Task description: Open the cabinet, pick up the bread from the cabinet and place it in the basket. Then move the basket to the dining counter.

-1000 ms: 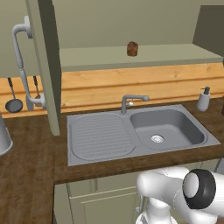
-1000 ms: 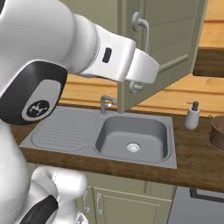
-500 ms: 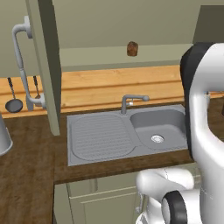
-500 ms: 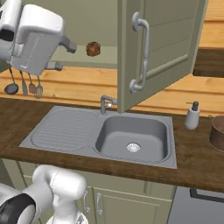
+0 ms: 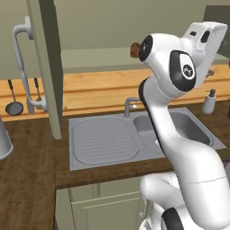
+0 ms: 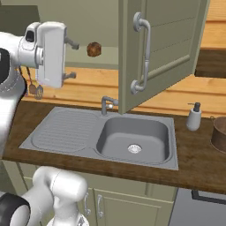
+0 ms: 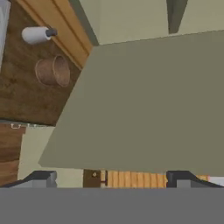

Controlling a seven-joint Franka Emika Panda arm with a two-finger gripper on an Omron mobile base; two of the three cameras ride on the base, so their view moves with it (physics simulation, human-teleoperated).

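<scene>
Now the gripper (image 6: 70, 59) has swung nearer the bread (image 6: 93, 49)

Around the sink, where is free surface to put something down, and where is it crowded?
Free: the sink's ribbed drainboard left of the basin, and the dark worktop left of the sink. Crowded: the right end, where the soap dispenser and brown basket stand.

A grey sink (image 6: 134, 140) has its tap (image 6: 106, 105) behind, a soap dispenser (image 6: 193, 117) right, and hanging utensils (image 5: 14, 105) left.
</scene>
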